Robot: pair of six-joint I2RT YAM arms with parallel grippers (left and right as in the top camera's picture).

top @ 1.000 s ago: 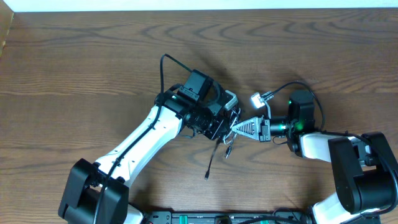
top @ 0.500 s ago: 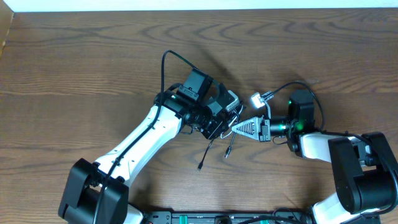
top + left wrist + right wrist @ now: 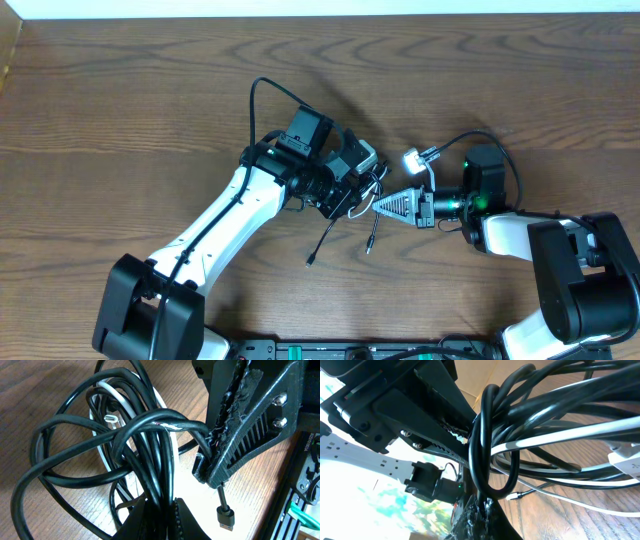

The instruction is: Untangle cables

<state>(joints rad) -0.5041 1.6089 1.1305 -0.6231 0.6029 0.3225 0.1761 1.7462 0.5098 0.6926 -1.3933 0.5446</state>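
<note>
The cables hang as one knot between the two grippers, at the middle of the table. In the left wrist view the black cable (image 3: 150,435) loops many times around the white cable (image 3: 112,397). My left gripper (image 3: 161,519) is shut on several black strands at the bottom edge. My right gripper (image 3: 481,510) is shut on one black loop (image 3: 480,445), with the white cable (image 3: 570,434) running past it. From overhead the left gripper (image 3: 352,196) and right gripper (image 3: 380,206) almost touch. Two loose black ends (image 3: 311,260) trail toward the front edge, and a USB plug (image 3: 226,518) dangles.
The right gripper's ribbed finger (image 3: 240,430) stands close beside the bundle in the left wrist view. A white camera module (image 3: 412,160) sits on the right arm. Bare wooden table (image 3: 120,120) spreads to the left and back.
The left arm has shifted slightly left and back with the bundle. The loose black end on the table has swung left. The right arm has stayed put.
</note>
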